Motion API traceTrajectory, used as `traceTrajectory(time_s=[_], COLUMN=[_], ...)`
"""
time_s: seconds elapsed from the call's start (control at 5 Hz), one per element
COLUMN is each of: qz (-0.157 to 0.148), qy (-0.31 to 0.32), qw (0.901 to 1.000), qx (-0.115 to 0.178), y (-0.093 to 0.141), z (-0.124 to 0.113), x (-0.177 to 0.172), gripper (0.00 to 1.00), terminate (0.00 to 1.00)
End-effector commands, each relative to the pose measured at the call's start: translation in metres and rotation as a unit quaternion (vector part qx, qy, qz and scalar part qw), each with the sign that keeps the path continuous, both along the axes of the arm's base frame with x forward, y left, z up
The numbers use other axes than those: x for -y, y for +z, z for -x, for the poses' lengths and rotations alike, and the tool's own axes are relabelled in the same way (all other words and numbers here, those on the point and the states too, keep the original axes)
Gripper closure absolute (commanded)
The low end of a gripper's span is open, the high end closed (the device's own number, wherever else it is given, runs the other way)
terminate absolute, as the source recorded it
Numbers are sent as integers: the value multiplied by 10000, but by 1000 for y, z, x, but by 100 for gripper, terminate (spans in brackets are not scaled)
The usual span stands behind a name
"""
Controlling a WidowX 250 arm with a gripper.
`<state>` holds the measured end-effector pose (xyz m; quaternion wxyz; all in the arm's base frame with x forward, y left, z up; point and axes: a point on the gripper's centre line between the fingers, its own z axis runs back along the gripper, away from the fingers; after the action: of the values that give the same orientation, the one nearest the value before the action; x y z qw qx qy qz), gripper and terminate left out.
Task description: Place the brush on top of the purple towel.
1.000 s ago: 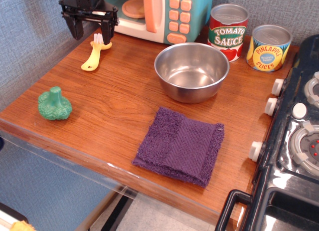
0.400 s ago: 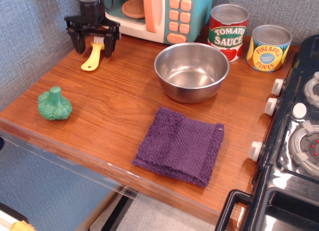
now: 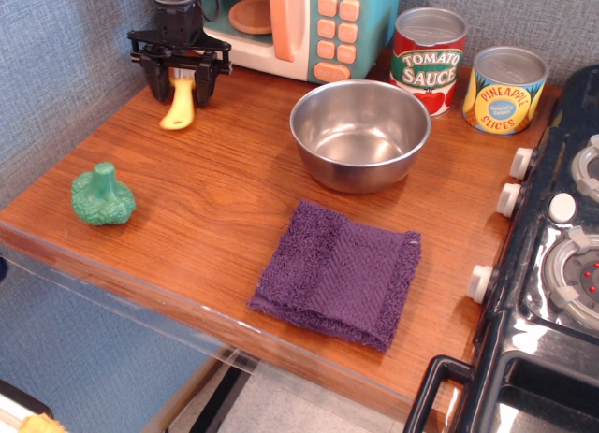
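The gripper (image 3: 180, 82) straddles the brush (image 3: 181, 104) at the surface's (image 3: 215, 190) back-left corner, jaws apart — far from the purple towel (image 3: 339, 272). If it closes only on the bristle end, the handle could swing loose. A second ago it sat higher.

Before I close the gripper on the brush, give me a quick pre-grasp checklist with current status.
1. Gripper straddles the brush head: ok; one finger on each side.
2. Jaws open: ok.
3. Fingers low enough to grip: ok; they are down near the surface.
4. Brush free of neighbours: ok; the toy microwave stands close behind but apart.
5. Purple towel top bare and flat: ok.
6. Path to the towel: the steel bowl sits beside it, so lift first.
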<state>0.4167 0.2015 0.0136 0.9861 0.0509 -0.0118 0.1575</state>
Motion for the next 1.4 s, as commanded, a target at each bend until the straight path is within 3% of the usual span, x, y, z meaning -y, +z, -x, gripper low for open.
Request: traceTrajectory(time_s=[0.0, 0.4, 0.6, 0.8, 1.2], qz=[1, 35, 240, 538, 673], qy=[-43, -230, -665, -1288, -2069], qw=[9997, 9923, 9868, 9814, 9711], qx=[252, 1215, 1454, 1316, 981], y=[22, 109, 134, 128, 96], z=[4, 13, 38, 75, 143], x=[0, 27, 65, 109, 183], gripper=[100, 100, 100, 100, 100], terminate=[0, 0, 0, 0, 0])
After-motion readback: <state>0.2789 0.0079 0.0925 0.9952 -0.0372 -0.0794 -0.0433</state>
